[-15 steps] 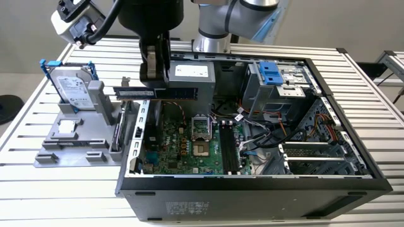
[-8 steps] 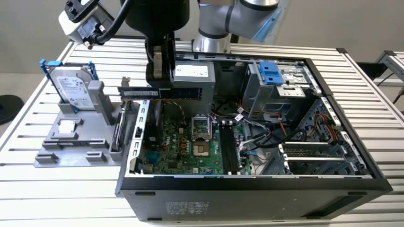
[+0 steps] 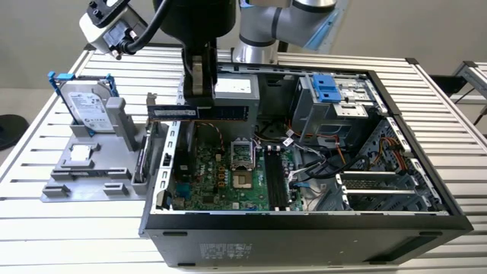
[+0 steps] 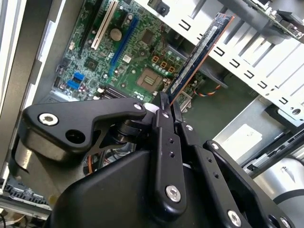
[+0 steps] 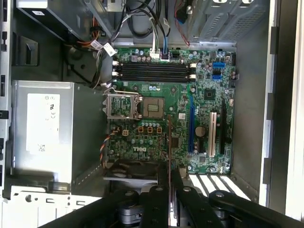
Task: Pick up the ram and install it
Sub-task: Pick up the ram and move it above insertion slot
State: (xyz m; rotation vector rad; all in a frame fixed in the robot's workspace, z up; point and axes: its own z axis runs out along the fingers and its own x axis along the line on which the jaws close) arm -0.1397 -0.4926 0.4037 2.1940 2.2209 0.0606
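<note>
Fingers (image 4: pixel 165 124) are pinching long, thin dark blue-green ram (image 4: pixel 198 53) stick edge-on, holding it above open black PC case (image 3: pixel 304 220); transport step, prob.; seating needs alignment w/ black memory slots (image 5: pixel 152 70).

Silver arm (image 3: pixel 265 31) (blue caps (image 3: pixel 325 28)), black jaws, silver screws (image 4: pixel 173 192)

Print on the power supply label (image 5: pixel 42 121) is illegible.

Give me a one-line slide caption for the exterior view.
The gripper holds the ram over the open computer case, above its motherboard.
</note>
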